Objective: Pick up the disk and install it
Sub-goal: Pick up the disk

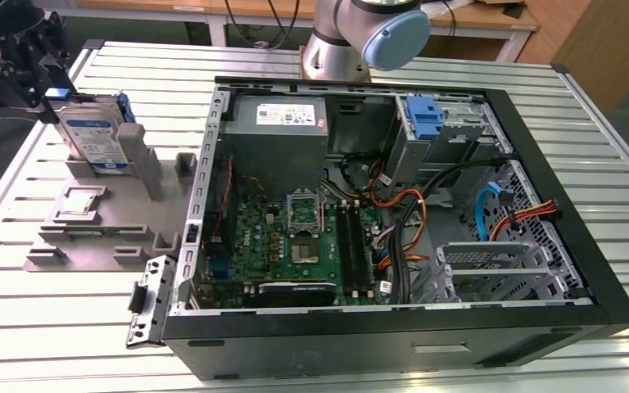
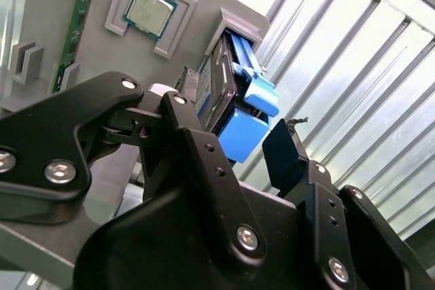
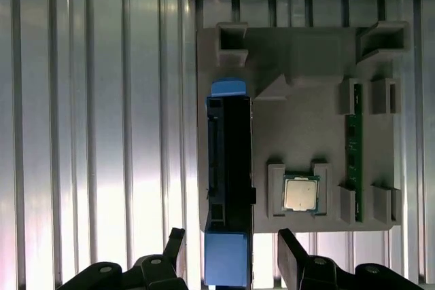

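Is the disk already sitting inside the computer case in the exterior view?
No, the disk stands upright in the grey holder, outside the open computer case, to the exterior view's left of it.

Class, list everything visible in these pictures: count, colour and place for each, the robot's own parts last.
table: one, silver slats, under everything.
computer case: one, black, exterior view's right.
power supply: one, grey, inside the case.
motherboard: one, green, inside the case.
caddy: one, blue, inside the case.
holder: one, grey, beside the case.
disk: one, silver with blue bracket, upright in the holder.
processor: one, silver, flat on the holder.
memory module: one, green, on edge in the holder.
arm: one, grey and blue, beyond the case.
gripper: one, black, jaws open astride the disk.
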You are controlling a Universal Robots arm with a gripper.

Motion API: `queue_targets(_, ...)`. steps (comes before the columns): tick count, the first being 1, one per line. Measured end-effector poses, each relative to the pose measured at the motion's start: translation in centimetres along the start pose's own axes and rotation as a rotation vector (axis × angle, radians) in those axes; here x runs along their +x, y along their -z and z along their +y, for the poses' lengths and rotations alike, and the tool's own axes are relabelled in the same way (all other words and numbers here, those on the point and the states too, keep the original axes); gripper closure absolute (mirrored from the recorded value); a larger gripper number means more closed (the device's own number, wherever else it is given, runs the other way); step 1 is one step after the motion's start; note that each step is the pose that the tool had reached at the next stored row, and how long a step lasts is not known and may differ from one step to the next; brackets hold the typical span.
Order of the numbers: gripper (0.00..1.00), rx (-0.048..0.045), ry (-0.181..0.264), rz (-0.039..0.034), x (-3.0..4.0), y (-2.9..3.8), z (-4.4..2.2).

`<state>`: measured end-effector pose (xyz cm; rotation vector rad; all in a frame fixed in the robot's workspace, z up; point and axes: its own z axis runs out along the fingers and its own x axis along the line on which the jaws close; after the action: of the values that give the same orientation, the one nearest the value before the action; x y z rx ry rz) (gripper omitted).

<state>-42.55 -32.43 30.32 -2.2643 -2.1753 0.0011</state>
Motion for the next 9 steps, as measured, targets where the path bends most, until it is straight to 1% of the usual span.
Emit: queue_targets(9,0.35,0.0015,0.000,0.0015,0.09,-0.32,0.00)
